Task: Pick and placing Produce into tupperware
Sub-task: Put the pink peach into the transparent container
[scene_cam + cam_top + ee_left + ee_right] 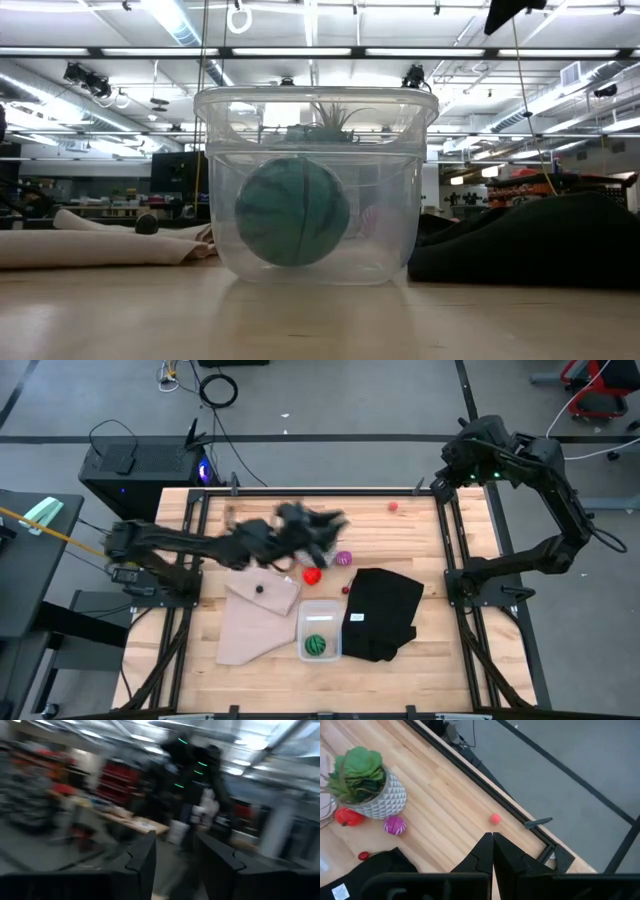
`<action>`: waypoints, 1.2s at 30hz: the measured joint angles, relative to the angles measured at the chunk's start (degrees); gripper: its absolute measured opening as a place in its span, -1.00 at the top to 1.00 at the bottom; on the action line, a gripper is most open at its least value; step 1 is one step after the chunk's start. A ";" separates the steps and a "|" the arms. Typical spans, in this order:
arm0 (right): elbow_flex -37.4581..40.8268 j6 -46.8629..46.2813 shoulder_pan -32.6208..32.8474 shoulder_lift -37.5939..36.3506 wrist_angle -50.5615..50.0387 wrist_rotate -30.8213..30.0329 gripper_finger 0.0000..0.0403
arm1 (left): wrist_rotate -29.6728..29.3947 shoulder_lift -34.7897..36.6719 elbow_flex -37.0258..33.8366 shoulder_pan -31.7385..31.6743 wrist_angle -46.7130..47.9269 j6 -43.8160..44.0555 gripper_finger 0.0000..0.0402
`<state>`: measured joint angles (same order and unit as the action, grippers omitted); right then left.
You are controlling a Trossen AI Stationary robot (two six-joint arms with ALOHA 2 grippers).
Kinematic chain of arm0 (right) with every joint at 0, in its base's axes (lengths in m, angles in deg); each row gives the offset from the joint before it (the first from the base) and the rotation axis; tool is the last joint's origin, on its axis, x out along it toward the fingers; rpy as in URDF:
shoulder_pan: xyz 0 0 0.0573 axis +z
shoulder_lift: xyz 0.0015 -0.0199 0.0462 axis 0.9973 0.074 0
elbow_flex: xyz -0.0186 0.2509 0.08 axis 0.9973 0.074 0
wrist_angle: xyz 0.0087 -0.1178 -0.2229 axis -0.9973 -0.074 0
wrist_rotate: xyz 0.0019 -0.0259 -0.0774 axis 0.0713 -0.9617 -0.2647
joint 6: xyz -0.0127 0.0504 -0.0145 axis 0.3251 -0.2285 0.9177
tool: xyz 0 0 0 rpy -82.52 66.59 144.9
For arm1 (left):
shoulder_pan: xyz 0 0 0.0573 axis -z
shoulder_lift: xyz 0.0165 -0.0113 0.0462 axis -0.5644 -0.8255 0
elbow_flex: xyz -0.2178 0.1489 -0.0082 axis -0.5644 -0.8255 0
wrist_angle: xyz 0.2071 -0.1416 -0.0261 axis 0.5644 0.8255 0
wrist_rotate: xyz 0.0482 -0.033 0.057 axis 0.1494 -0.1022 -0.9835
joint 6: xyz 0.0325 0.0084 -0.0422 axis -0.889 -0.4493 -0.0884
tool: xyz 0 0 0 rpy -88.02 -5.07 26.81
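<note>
My left hand (175, 845) is out over the middle of the desk (420, 540), above the spiky plant in its white pot (362, 782). Its 2 fingers (142, 865) stand partly apart, and I see nothing between them. The wrist looks out into the room rather than down, so I judge this a passing pose and not a lined-up grasp.

I reach there because that is where the loose produce lies. The red piece (312, 574) sits just beside the pot on its near side, and the magenta striped ball (344, 558) lies just to the right of it. A tiny dark red piece (346, 589) lies just off the left edge of the black cloth (385, 615), and a small dark piece (259, 588) rests on the tan cloth (250, 625). A pink-red piece (394, 506) lies alone near the far edge.

The tupperware (319, 610) stands upright at the near middle, between the 2 cloths. It holds only the dark green striped ball (316, 645), so I judge 1 item done and the rest waiting.

My right hand (492, 837) waits with its fingers pressed together, raised off the far right corner, clear of my left arm's path.
</note>
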<state>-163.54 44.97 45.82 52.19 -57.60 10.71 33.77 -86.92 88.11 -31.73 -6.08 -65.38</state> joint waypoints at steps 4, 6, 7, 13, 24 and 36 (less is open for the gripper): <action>2.59 0.01 -2.94 2.59 1.19 1.95 0.93 | -2.88 12.29 -7.51 -2.16 9.99 1.23 0.31; 5.02 0.02 -3.87 3.92 2.52 2.48 0.93 | -2.94 17.86 -10.13 -2.90 20.65 4.76 0.30; 6.54 0.00 -4.30 4.62 3.34 2.74 0.93 | -2.91 20.16 -11.22 -3.20 25.66 6.90 0.28; 16.16 -1.58 -6.69 8.46 12.76 3.83 0.89 | -2.93 31.08 -14.74 -3.62 47.37 13.74 0.18; 25.35 -8.40 -7.39 18.58 23.48 5.63 0.25 | -1.40 35.11 -14.78 -3.38 61.67 14.67 0.10; 25.41 -24.53 -10.60 27.93 27.34 4.95 -0.55 | -0.09 34.90 -14.76 -3.38 65.02 14.36 0.08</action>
<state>-138.13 20.43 35.22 80.12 -30.26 15.66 33.68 -52.03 73.35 -35.11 58.95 -51.01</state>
